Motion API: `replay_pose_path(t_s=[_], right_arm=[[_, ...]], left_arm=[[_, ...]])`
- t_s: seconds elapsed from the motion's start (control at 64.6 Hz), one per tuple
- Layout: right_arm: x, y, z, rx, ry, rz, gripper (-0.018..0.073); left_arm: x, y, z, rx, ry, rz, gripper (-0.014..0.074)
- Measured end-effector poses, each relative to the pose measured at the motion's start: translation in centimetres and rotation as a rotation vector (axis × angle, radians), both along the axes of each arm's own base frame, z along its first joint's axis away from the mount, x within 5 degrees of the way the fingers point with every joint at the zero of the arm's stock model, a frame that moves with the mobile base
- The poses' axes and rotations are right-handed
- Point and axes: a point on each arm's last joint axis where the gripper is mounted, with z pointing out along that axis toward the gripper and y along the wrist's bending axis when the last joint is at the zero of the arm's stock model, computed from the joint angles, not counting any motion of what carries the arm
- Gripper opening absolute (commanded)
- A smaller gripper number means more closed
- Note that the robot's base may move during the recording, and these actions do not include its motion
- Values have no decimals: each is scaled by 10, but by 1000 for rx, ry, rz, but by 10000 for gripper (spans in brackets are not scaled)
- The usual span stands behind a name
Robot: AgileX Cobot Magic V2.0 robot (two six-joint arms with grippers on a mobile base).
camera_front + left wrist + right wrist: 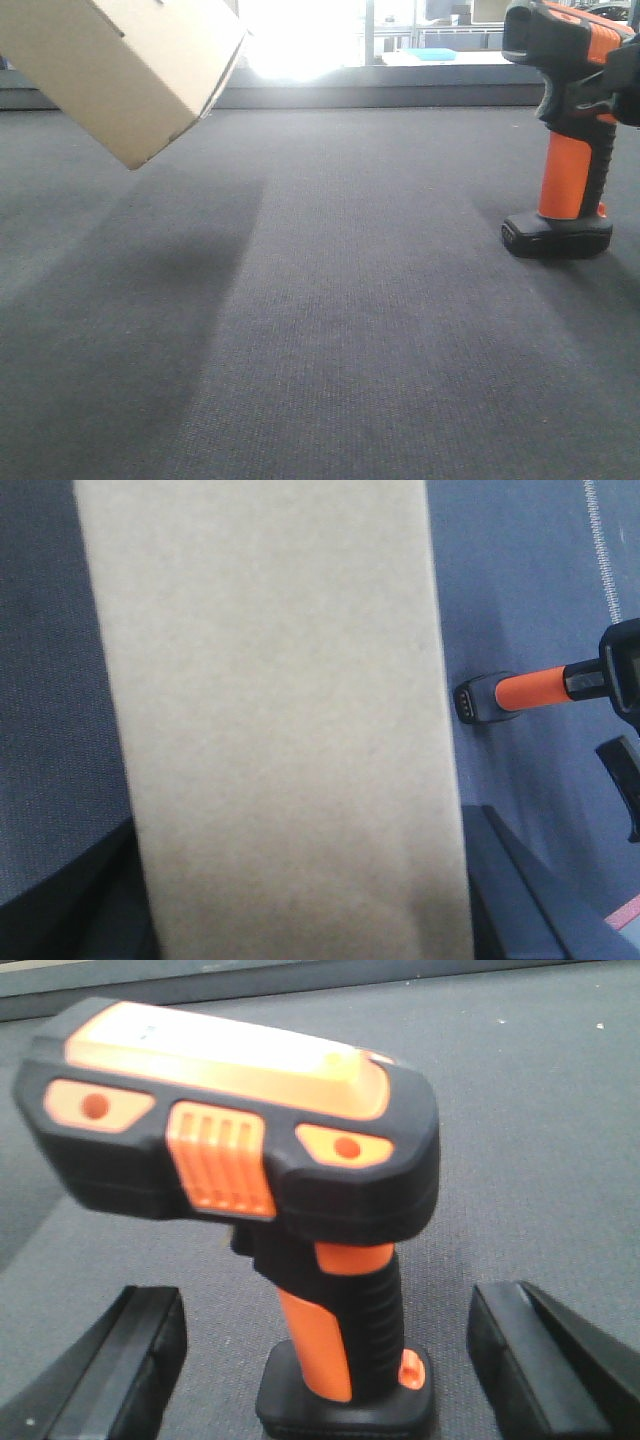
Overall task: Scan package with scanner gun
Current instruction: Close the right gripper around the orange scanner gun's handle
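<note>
I find the left pincer (305, 880) clamped on the package (130, 70), tilted aloft at left. The right pincer (335, 1360) gapes astride the upright scanner gun (250, 1160) at right. Off-centre closure could, I judge, topple it.

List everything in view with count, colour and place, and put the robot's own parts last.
package: one, plain tan cardboard, tilted and off the floor at upper left in the front view.
scanner gun: one, black with orange handle and patches, standing on its flat foot on the carpet at right.
carpet: one, dark grey, covering the floor.
blue object: one, blue, on a pale surface far behind; too small to identify.
left tool: one, black, a finger on each side of the package, holding it.
right tool: one, black, open, a finger on each side of the scanner gun's handle with gaps showing.
</note>
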Motion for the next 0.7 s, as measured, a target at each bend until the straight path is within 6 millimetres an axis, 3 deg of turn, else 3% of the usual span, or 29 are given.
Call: replay_pose_path(t_s=[0.356,0.527,0.697], right_arm=[[7,17,-11,32,9,20,468],[10,13,-22,94,57,-69,468],[11,12,-20,99,25,-90,472]], left_arm=[[0,0,0,0,1,-1,-111],[0,0,0,0,1,-1,-111],[0,0,0,1,0,-2,-111]])
